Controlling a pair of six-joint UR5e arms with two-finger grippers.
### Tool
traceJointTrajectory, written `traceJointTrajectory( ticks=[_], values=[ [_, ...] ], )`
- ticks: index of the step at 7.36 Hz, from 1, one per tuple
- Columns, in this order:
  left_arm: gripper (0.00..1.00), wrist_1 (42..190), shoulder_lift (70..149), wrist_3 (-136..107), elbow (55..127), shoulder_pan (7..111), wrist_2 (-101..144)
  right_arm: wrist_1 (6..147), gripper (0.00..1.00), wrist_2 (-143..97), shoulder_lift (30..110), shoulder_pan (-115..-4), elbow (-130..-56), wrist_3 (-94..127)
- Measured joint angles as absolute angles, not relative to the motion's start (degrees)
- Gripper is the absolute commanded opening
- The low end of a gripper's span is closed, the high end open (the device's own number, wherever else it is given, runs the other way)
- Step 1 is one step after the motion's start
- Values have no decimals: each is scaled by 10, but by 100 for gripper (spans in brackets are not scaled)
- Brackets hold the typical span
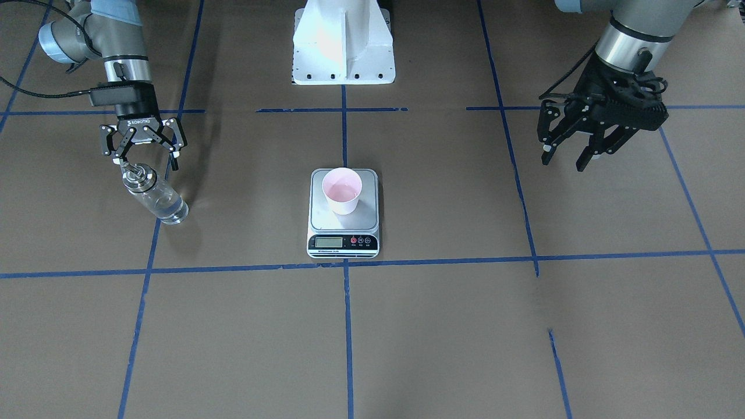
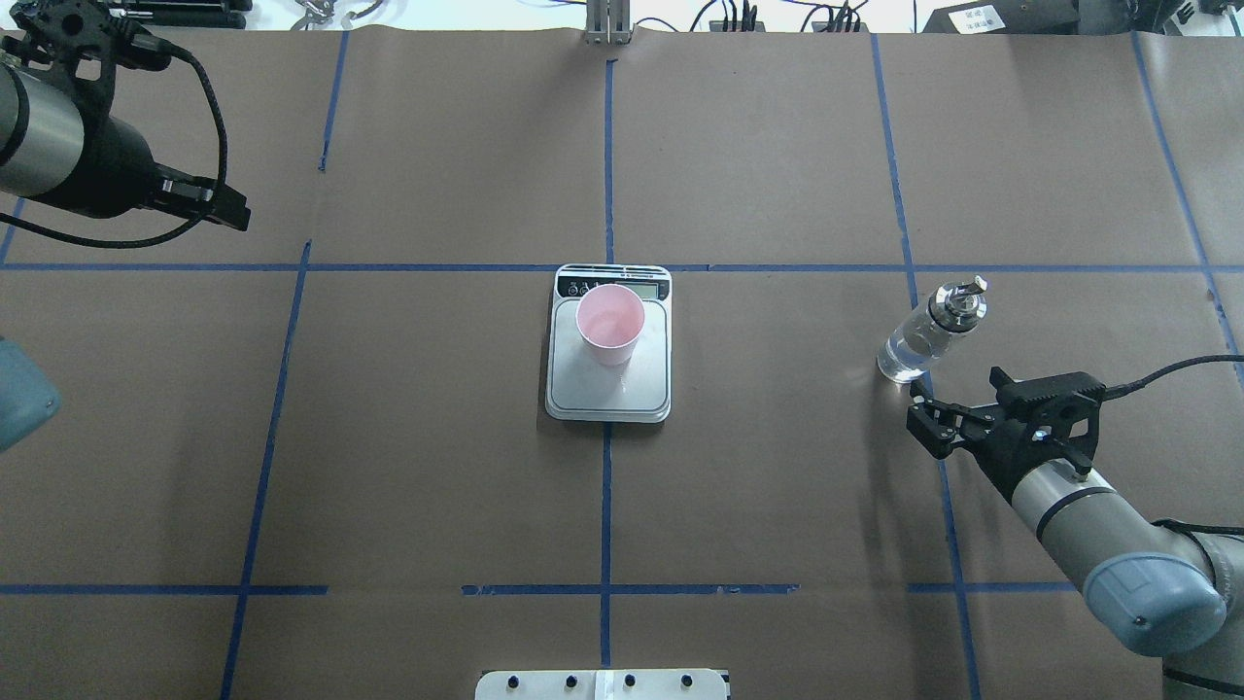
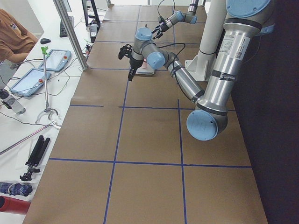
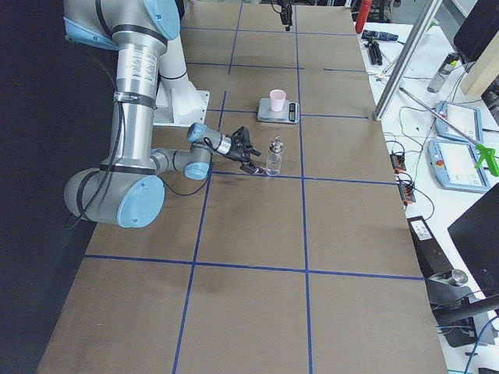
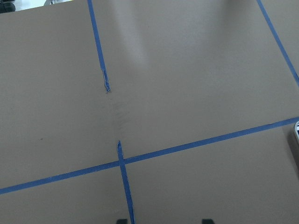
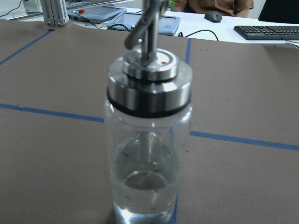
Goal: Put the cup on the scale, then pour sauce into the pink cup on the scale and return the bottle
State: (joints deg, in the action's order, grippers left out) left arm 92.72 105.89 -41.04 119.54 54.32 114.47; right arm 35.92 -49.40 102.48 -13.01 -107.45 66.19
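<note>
A brown paper-covered counter (image 1: 442, 326) crossed by blue tape lines (image 1: 348, 326) is filling the front-facing view. At its centre we are seeing a flat square silver-grey digital kitchen scale (image 1: 326, 220) with a black front panel. A small pale pink tapered paper cup (image 1: 342, 191) is standing upright on its platform. On this view's left the right gripper (image 1: 144, 162) is hovering with its fingers (image 1: 174, 157) spread wide, holding nothing. A small clear glass bottle (image 1: 157, 198) with a shiny silver cap and spout is standing on the counter just in front of them. On this view's right the left gripper (image 1: 564, 162) is hanging well apart from the scale, its fingers parted and empty.

From overhead we are finding the cup (image 2: 609, 323) sitting toward the display end of the scale (image 2: 607, 394). The bottle (image 2: 918, 340) is near the right gripper, not touching it.

From the robot's right end we are seeing the bottle (image 4: 274, 156) standing upright beside those open fingers.

The left wrist camera is showing bare counter and tape, with two fingertips apart at the bottom edge.

The right wrist camera is looking straight at the bottle, where clear liquid (image 6: 147, 196) is lying in the lower part.
</note>
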Motion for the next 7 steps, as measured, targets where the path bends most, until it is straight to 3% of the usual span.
traceJointTrajectory(
  ticks=[5, 7],
  values=[
    [62, 927, 1059, -410, 1194, 542, 1144, 224, 100, -590, 1120, -140, -1060, 661],
    [62, 928, 1059, -410, 1191, 542, 1144, 208, 100, -691, 1120, -224, -1043, 655]
  ],
)
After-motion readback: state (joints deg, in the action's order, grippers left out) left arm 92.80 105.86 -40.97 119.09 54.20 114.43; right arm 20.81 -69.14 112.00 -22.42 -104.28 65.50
